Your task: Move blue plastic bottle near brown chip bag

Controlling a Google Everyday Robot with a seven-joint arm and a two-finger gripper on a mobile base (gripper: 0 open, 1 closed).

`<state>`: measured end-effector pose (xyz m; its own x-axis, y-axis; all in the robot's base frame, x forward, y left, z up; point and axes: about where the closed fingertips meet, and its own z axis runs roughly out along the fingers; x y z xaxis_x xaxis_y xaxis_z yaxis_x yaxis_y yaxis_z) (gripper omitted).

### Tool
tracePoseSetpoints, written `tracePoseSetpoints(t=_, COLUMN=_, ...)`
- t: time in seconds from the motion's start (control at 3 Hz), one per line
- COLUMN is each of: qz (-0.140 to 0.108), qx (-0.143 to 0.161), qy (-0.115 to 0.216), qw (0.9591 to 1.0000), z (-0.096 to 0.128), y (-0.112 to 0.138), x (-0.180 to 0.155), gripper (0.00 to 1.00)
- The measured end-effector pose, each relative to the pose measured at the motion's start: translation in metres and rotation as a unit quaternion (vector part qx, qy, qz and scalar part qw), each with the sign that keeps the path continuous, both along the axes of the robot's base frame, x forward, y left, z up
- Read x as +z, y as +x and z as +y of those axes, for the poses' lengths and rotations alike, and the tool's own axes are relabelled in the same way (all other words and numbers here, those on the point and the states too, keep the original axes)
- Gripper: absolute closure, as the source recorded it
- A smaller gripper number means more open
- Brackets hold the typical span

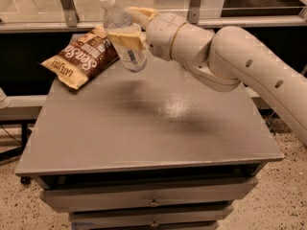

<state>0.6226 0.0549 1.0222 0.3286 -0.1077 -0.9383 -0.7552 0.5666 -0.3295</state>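
Note:
The blue plastic bottle (125,37), clear with a white cap, is held tilted in the air above the back of the grey table (144,123). My gripper (132,28) is shut on the bottle's middle, one tan finger in front of it and one behind. The brown chip bag (81,58) lies flat at the table's back left corner, just left of and below the bottle. The bottle's base hangs a little above the tabletop, close to the bag's right edge.
My white arm (230,61) reaches in from the right over the table's back right part. A metal rail and glass panels (67,13) run behind the table. Drawers (153,200) sit under the tabletop, above a speckled floor.

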Motion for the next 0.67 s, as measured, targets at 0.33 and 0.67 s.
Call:
tracePoseSetpoints(t=0.33, qz=0.011, qx=0.005, qy=0.001, qw=0.9999, z=0.015, y=0.020, x=-0.008, gripper=1.00)
tracePoseSetpoints(t=0.67, qz=0.030, qx=0.007, qy=0.003, qw=0.9995, z=0.028, y=0.041, x=-0.023, gripper=1.00)
